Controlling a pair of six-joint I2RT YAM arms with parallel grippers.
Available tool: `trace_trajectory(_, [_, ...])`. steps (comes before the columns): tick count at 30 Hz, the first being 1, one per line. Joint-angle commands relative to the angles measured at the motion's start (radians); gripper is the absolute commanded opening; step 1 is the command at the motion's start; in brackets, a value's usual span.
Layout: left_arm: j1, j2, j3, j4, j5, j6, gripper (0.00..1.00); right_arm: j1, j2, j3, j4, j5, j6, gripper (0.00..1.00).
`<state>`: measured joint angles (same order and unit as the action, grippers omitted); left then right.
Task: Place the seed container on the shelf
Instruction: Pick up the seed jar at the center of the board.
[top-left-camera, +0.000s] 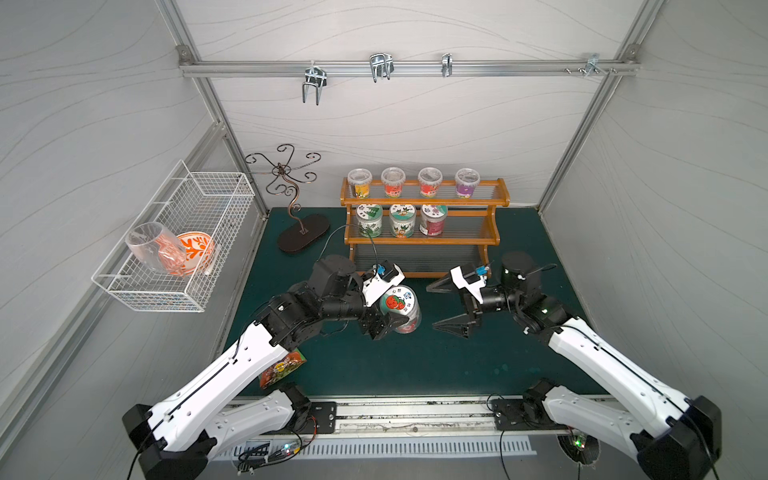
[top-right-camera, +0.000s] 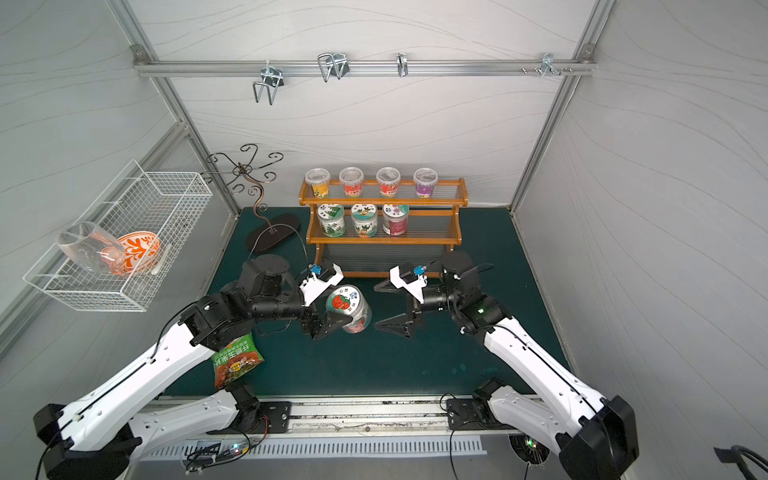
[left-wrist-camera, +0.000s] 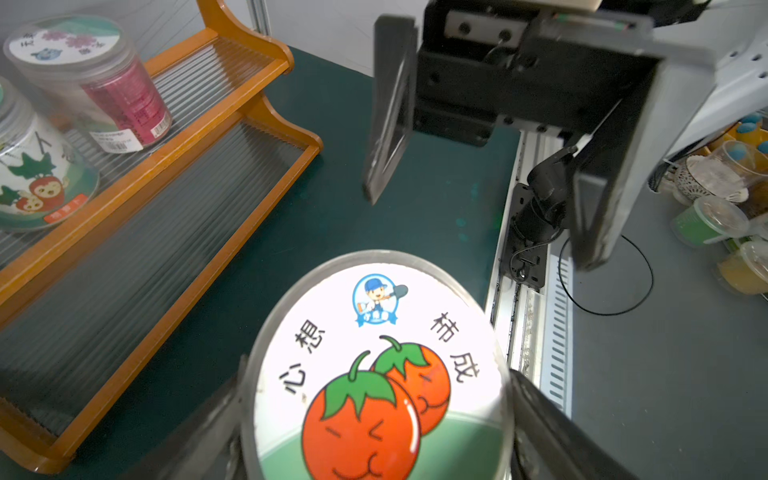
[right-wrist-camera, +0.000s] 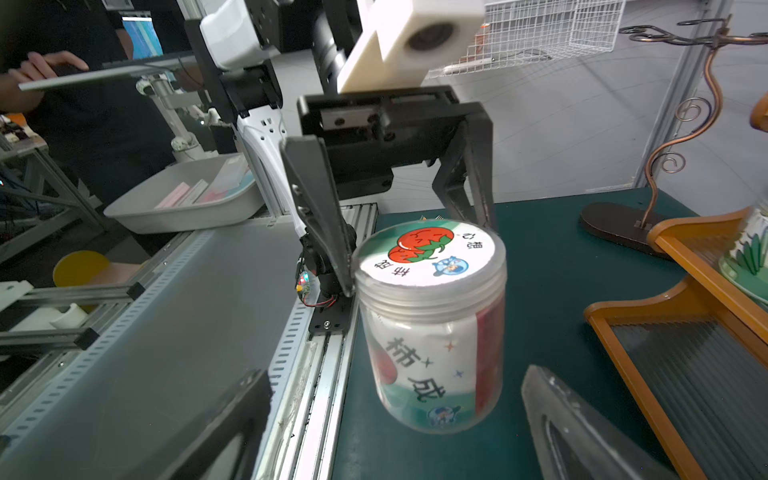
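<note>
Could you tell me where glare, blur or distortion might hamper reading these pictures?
Left wrist view: the lid label of the tomato seed jar is clear, but the jars on the shelf look soft. Right wrist view: the right hand has blurred near fingers. Both top views: even light, but wide-angle perspective splays the frame posts.

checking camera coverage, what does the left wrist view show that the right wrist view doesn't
Only left wrist: the pink-labelled jar on the shelf, on its middle tier. Only right wrist: the white wire basket, the copper stand and the side label of the seed container. Both: the seed container's tomato lid held in the left gripper, the shelf's bare bottom tier, the green mat.
</note>
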<state>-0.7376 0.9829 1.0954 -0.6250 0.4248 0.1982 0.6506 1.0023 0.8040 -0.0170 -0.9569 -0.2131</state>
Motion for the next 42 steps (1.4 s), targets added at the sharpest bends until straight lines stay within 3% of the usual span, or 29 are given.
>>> trace_trajectory(1, [0.005, 0.013, 0.059, 0.031, 0.068, 0.047, 0.54, 0.063, 0.012, 0.003, 0.022, 0.148, -0.096, 0.99])
trace_trajectory(12, [0.005, 0.054, 0.077, 0.059, 0.108, 0.061, 0.54, 0.102, 0.066, -0.008, 0.065, 0.212, -0.071, 0.99])
trace_trajectory(25, [0.005, 0.073, 0.074, 0.112, 0.118, 0.087, 0.53, 0.133, 0.096, 0.017, 0.049, 0.114, -0.064, 0.99])
trace_trajectory(32, [0.005, 0.079, 0.078, 0.149, 0.13, 0.084, 0.54, 0.143, 0.104, 0.027, 0.031, 0.215, -0.057, 0.99])
trace_trajectory(39, [0.004, 0.085, 0.086, 0.158, 0.141, 0.074, 0.53, 0.146, 0.08, 0.017, 0.03, 0.227, -0.088, 0.99])
trace_trajectory(42, [0.004, 0.087, 0.089, 0.154, 0.143, 0.075, 0.53, 0.146, 0.064, 0.015, 0.031, 0.222, -0.098, 0.83])
